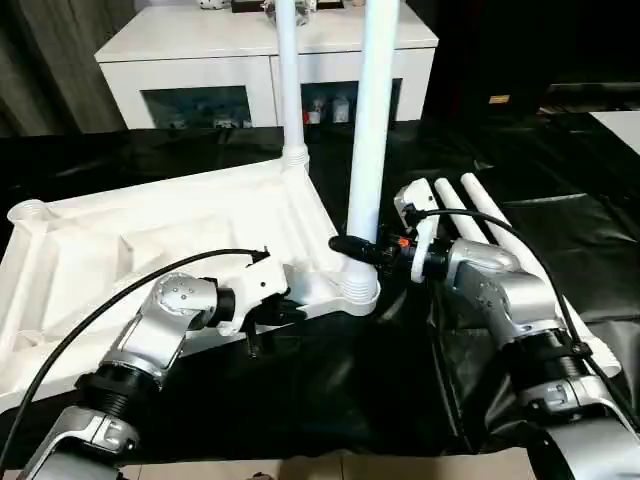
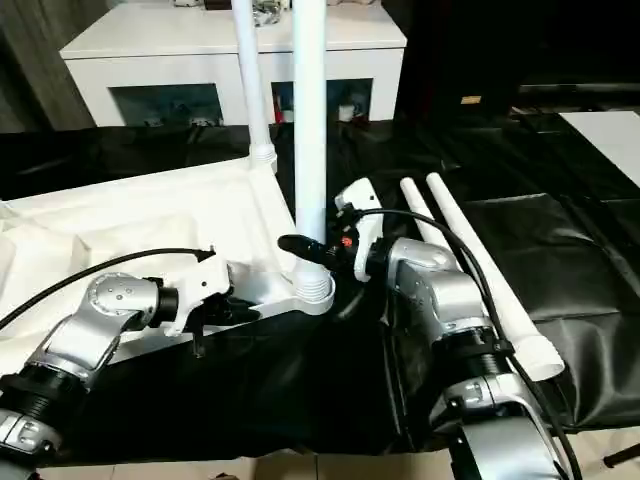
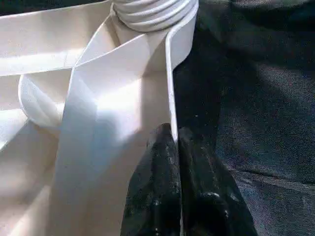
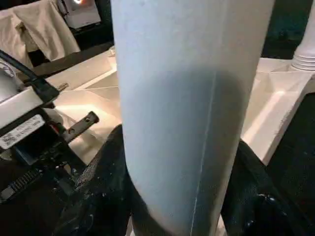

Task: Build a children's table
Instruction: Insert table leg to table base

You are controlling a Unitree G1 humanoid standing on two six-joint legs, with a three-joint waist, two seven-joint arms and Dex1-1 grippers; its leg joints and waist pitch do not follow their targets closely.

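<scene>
Left eye view: the tabletop (image 1: 150, 240) lies underside up on black sheeting (image 1: 340, 390), two legs standing in its sockets. The near leg (image 1: 372, 130) stands upright between the right gripper's (image 1: 362, 250) fingers, which clasp it just above its socket. The left gripper (image 3: 176, 147) pinches the tabletop's near rim, fingers clenched. Two loose legs (image 1: 480, 215) lie beyond the right gripper.

White cabinet (image 1: 190, 60) with glass doors stands at rear, small items behind the glass. Black sheeting (image 1: 330, 390) covers the work surface, wrinkled throughout.
</scene>
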